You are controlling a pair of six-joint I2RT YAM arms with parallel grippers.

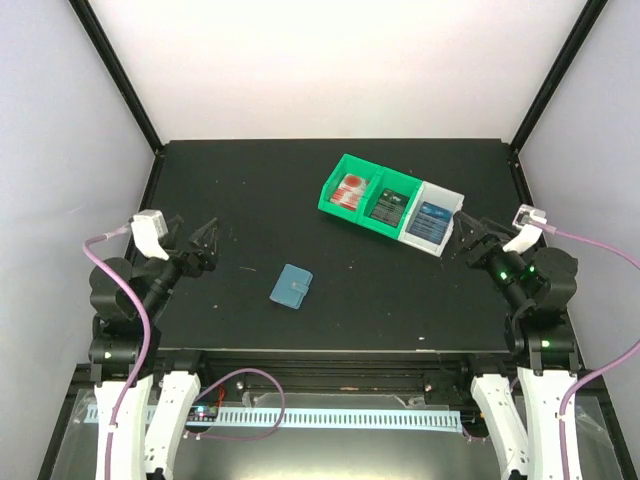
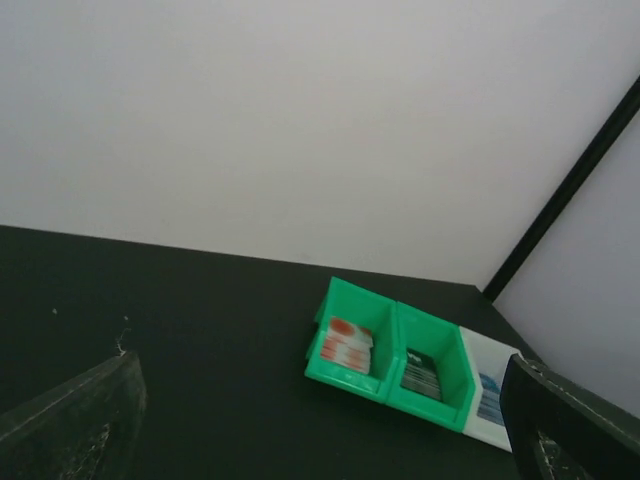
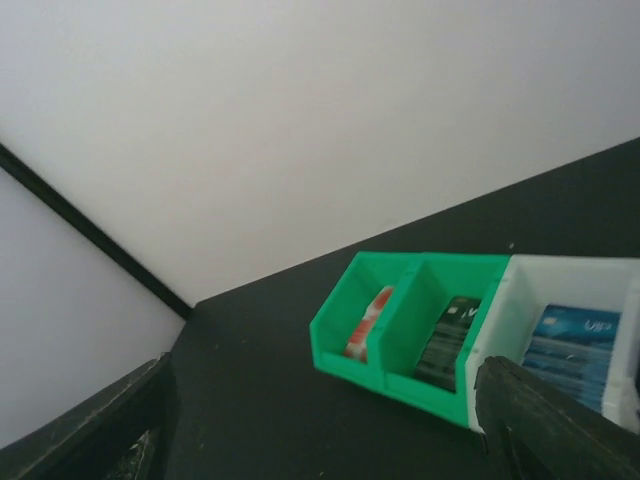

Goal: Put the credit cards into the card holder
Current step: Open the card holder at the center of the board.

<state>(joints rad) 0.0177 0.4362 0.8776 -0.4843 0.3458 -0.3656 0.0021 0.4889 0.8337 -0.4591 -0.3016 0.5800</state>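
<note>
Teal leather marks the holder (image 1: 291, 286), and only the top view has it: shut, flat on the black bench (image 1: 250, 180), well nearer the arms than the bins and off past their left end. Neither wrist view takes it in.

Three bins stand touching in a slanted row: two green bins (image 1: 333, 187), then a white bin (image 1: 445, 193) at the row's right end. Red cards (image 1: 350, 190) fill the left green bin, dark cards (image 1: 386, 207) the next, and blue cards (image 1: 432, 222) the white one. From above the cards read as flat patches. The wrist views look in from the side and show them leaning inside the bins, the red ones tilted against a wall in the right wrist view.

From above, the left gripper (image 1: 210, 245) hangs well left of the bins, pointing towards them. The right gripper (image 1: 462, 238) is high above the bench, well clear of the white bin. Each wrist view shows its own jaws as dark shapes at the two lower corners, spread wide with nothing between them but bench and bins.
</note>
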